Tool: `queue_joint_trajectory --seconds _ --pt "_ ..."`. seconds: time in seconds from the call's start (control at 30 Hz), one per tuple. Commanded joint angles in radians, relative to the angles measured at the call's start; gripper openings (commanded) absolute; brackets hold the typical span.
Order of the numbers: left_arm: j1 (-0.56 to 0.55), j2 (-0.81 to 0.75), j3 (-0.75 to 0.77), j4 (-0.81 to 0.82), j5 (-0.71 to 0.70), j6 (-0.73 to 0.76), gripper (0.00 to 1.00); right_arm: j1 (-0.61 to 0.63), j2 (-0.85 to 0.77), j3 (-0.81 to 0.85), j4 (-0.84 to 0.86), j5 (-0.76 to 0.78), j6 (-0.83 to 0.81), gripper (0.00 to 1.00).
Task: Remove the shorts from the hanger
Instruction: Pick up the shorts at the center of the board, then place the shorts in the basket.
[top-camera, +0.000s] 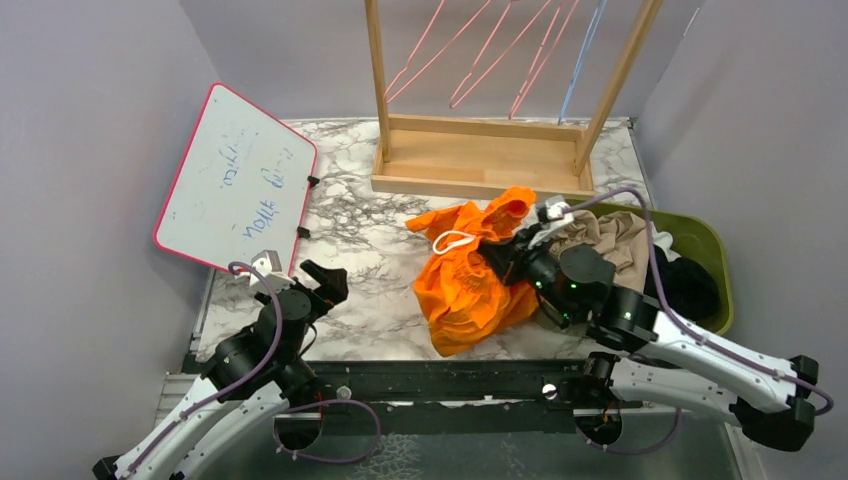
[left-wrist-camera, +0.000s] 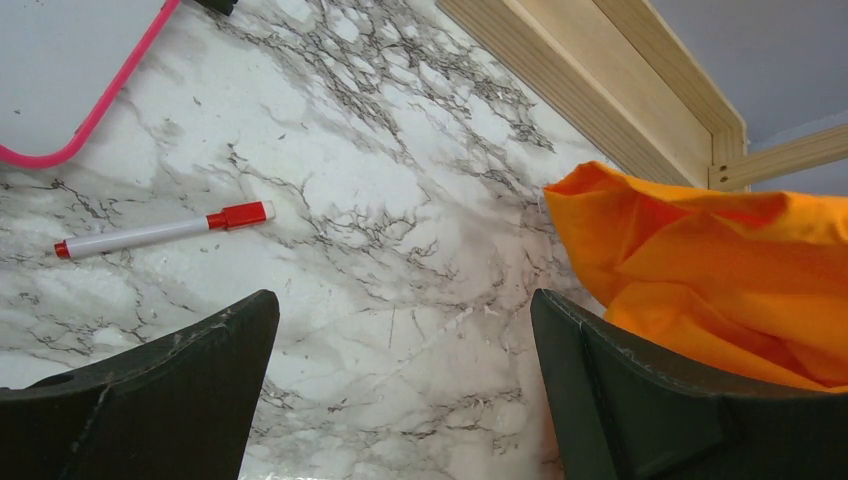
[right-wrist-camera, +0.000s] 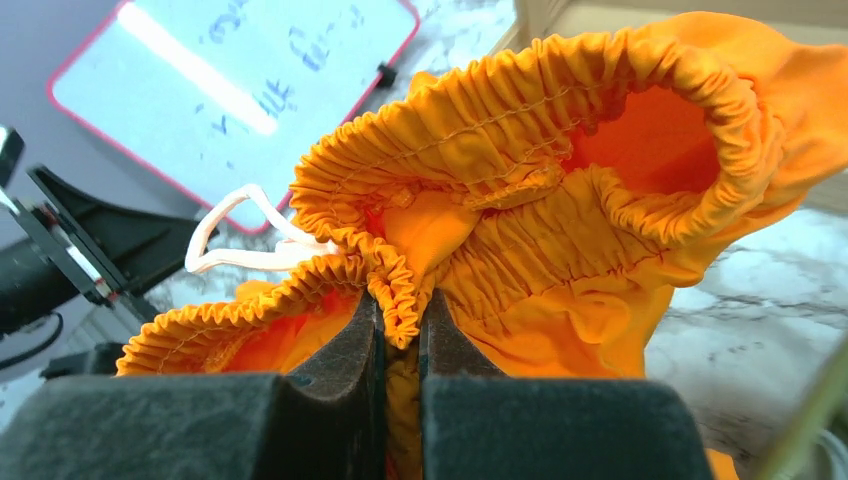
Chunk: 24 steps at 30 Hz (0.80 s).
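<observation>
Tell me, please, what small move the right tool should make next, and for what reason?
Probably lift the right tool a little and swing it toward the green bin. The tool is shut on the gathered waistband of the orange shorts, which hang from it. The bin beside them holds tan shorts and black shorts, so it seems to be where the shorts go.

Both arms share one build: white shell links joined by black motor housings. A purple cable (top-camera: 262, 345) runs along the left arm (top-camera: 240, 357) and loops loose near its base; another trails over the right arm (top-camera: 700, 352). Small green lights (top-camera: 560, 290) glow on the right wrist housing. The left hand (top-camera: 328, 282) has matte black, wedge-shaped fingers (left-wrist-camera: 150, 400); the right hand (right-wrist-camera: 400, 318) has dark, grainy pads (right-wrist-camera: 340, 385).
</observation>
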<state>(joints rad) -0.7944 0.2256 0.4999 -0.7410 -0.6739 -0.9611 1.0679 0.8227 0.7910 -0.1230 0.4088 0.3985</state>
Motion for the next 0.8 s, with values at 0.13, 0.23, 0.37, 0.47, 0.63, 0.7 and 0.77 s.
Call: queue_joint_trajectory --seconds 0.13,0.23,0.37,0.47,0.63,0.7,0.77 --pt "-0.006 0.001 -0.011 0.030 0.005 0.018 0.99 0.004 -0.192 0.091 -0.168 0.235 -0.093 0.01" --pt "-0.005 0.004 -0.011 0.034 0.006 0.023 0.99 0.005 -0.209 0.126 -0.206 0.350 -0.129 0.01" --pt "-0.006 0.014 -0.009 0.038 0.008 0.030 0.99 0.006 -0.191 0.192 -0.257 0.578 -0.204 0.01" --pt "-0.006 0.018 -0.009 0.040 0.011 0.032 0.99 0.005 -0.169 0.222 -0.231 0.745 -0.294 0.01" --pt "-0.006 0.024 -0.009 0.042 0.013 0.033 0.99 0.005 -0.137 0.232 -0.041 0.934 -0.556 0.01" --pt "-0.006 0.024 -0.009 0.041 0.014 0.034 0.99 0.005 -0.144 0.230 0.029 0.964 -0.619 0.01" --pt "-0.006 0.026 -0.009 0.043 0.016 0.035 0.99 0.005 -0.154 0.242 -0.001 0.977 -0.569 0.01"
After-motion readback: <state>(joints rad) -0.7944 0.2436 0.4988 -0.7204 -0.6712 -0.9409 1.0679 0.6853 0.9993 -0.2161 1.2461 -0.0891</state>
